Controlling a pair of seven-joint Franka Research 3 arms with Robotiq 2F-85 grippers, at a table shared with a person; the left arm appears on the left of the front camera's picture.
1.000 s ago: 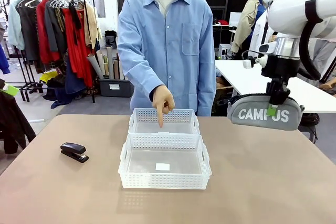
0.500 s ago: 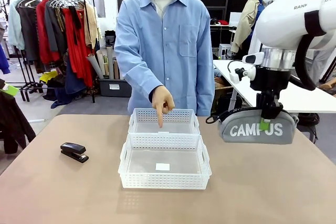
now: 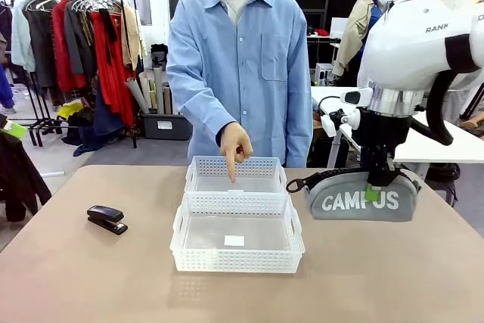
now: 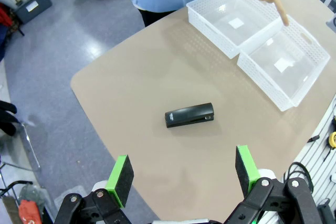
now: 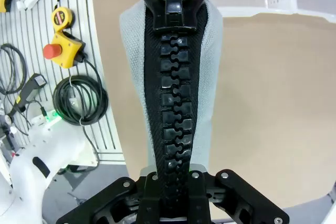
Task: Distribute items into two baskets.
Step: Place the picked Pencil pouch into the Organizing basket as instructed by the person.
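Right end effector (image 3: 372, 191) holds the grey pouch (image 3: 342, 203), clamped from above.

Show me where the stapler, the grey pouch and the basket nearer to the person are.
stapler (image 3: 107, 218), front view, on its black top.
grey pouch (image 3: 340, 203), front view, on the lettered side.
basket nearer to the person (image 3: 261, 164), front view, on its far wall.
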